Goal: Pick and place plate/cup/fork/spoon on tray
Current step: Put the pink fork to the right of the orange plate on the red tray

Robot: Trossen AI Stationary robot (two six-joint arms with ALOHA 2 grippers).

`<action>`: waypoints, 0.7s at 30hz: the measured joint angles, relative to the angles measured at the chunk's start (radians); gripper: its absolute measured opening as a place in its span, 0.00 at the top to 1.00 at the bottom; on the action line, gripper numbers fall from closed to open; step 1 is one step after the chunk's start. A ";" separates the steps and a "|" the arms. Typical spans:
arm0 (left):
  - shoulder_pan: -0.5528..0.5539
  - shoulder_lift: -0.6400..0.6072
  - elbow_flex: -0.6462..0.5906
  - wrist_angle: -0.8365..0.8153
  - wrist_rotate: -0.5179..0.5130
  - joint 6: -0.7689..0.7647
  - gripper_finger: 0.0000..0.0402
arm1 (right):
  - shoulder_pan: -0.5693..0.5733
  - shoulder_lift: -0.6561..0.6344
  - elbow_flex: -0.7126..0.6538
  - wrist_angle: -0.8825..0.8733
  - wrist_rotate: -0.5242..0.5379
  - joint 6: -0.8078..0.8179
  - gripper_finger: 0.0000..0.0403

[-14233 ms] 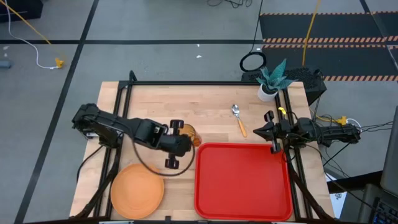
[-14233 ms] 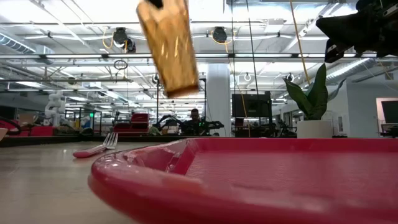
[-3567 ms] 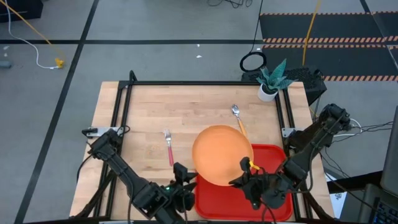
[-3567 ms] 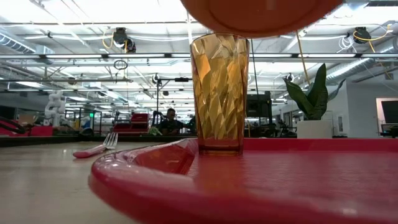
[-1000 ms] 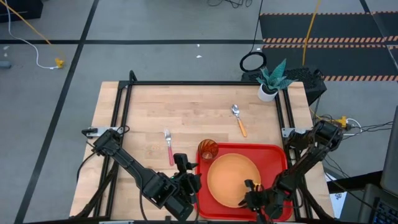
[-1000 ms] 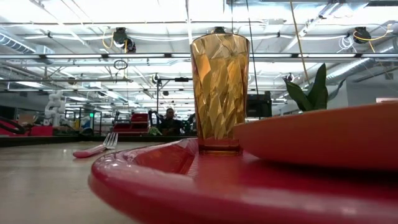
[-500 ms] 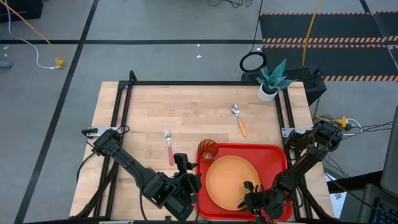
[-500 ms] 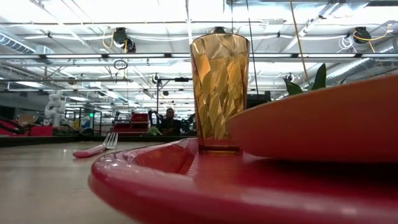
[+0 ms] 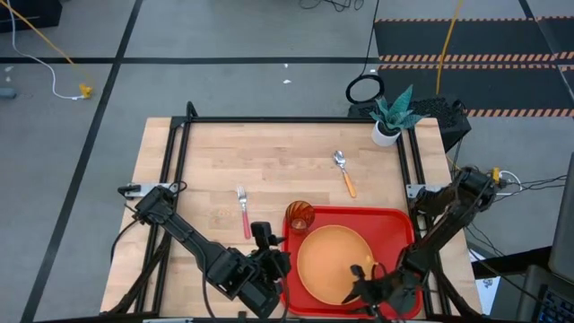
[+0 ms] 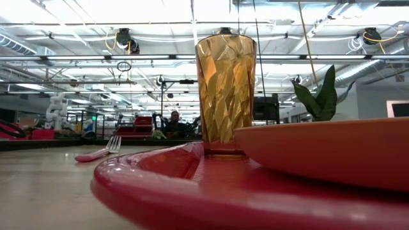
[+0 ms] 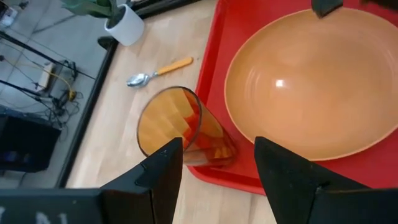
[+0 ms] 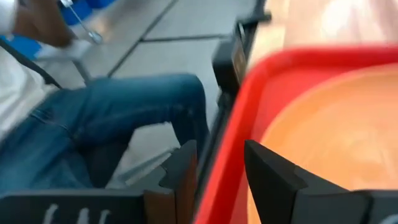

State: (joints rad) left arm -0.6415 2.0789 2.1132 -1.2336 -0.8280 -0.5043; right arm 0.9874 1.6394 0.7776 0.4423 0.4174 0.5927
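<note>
The orange plate (image 9: 334,260) lies on the red tray (image 9: 397,224). The amber cup (image 9: 299,216) stands upright in the tray's far left corner, right beside the plate (image 10: 332,153). My left gripper (image 9: 273,251) is open at the tray's left rim, and its fingers point at the cup (image 11: 180,127) without touching it. My right gripper (image 9: 361,274) is open over the tray's near rim (image 12: 261,81), beside the plate's near edge (image 12: 336,137). The fork (image 9: 244,213) lies on the wood to the tray's left, and the spoon (image 9: 344,173) on the wood beyond the tray.
A white pot with a green plant (image 9: 387,133) stands at the table's far right corner. A black frame rail (image 9: 170,170) runs around the tabletop. In the right wrist view, a person's leg in jeans (image 12: 124,118) shows past the table's near edge.
The plate was tilted, with one side raised above the tray. It has come down and now lies almost level on the tray, beside the cup. The cup, fork and spoon have stayed where they were.
</note>
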 joint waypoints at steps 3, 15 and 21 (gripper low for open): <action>0.000 0.000 0.000 -0.022 0.026 -0.038 0.50 | 0.000 -0.070 0.000 -0.010 0.028 -0.045 0.68; 0.010 0.000 -0.139 -0.250 0.099 -0.434 0.50 | 0.000 -0.389 0.000 -0.316 0.402 -0.113 0.68; 0.057 0.000 -0.244 -0.318 0.185 -0.629 0.50 | -0.014 -0.507 0.000 -0.326 0.584 -0.261 0.68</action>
State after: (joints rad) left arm -0.5846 2.0785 1.8690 -1.5511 -0.6425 -1.1334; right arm 0.9736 1.1321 0.7776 0.1162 1.0015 0.3314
